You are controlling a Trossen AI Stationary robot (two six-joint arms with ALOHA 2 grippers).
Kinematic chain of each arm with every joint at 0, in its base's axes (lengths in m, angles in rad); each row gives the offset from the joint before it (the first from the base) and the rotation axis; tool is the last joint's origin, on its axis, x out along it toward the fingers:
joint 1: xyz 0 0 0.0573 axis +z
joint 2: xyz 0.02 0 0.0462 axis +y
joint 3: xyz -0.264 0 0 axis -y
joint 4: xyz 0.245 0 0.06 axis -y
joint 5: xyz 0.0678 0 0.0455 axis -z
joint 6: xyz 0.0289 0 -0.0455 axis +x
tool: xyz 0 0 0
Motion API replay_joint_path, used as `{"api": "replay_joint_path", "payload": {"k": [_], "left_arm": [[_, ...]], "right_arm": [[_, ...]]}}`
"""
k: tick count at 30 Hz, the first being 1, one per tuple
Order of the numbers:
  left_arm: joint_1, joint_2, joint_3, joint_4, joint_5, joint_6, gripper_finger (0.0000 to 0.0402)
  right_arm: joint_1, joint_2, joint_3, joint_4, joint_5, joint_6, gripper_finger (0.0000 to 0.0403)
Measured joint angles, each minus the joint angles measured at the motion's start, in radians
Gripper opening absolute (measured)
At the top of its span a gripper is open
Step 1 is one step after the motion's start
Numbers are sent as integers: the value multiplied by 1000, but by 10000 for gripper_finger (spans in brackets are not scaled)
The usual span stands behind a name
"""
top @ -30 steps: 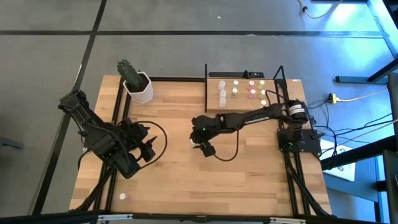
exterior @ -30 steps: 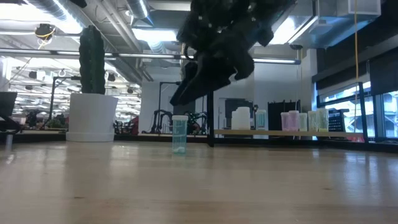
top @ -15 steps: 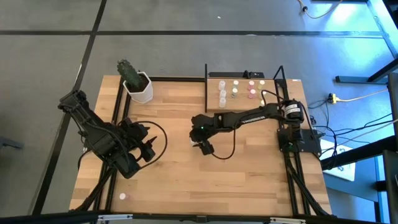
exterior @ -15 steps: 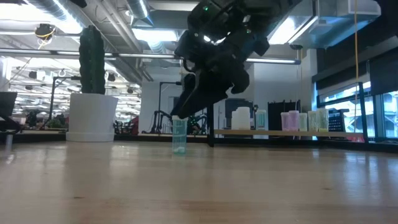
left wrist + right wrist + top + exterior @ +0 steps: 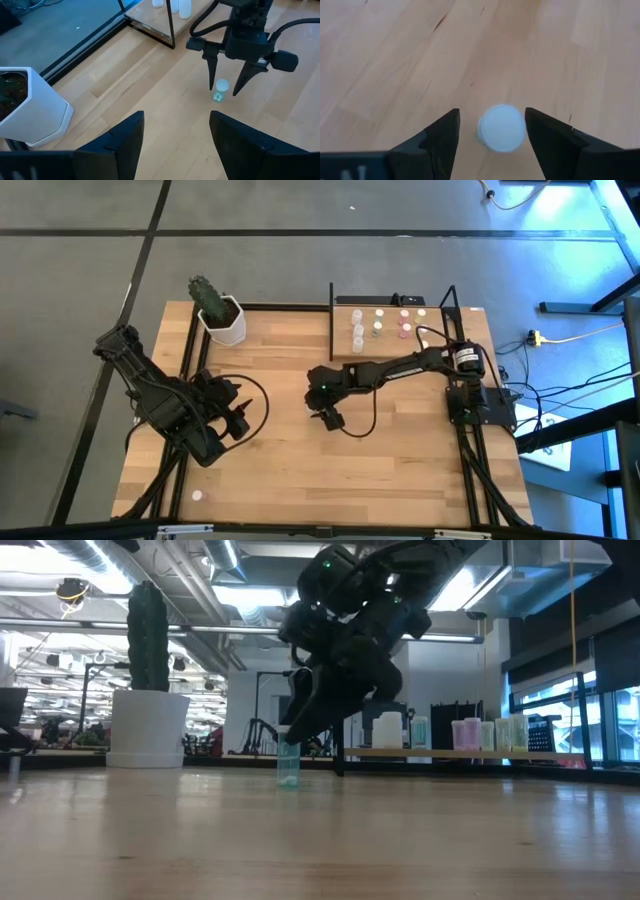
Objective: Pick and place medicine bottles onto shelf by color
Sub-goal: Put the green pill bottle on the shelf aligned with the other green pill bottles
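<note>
From above I see grey floor [image 5: 300,270] crossed by dark seams around my wooden counter [image 5: 280,470]. Across it: bright ceiling lights [image 5: 225,555], windows [image 5: 560,705] at right.

Wooden tabletop [image 5: 390,460] has a cactus pot [image 5: 224,322], the shelf [image 5: 390,345] with bottles, and two loose bottles [image 5: 220,90].

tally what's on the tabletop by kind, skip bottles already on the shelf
Loose medicine bottles: 2
Plant pot: 1
Shelf: 1
Total: 4
</note>
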Motion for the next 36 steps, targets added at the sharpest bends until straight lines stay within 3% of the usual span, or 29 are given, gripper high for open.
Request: {"api": "replay_joint_path", "payload": {"k": [8,20,36], "left_arm": [[0,0,0,0,0,-1,220],[0,0,0,1,0,-1,220],[0,0,0,1,0,0,220]], "right_arm": [[0,1,0,8,3,2,209],[0,1,0,20,30,25,151],[0,1,0,20,66,135,131]]}}
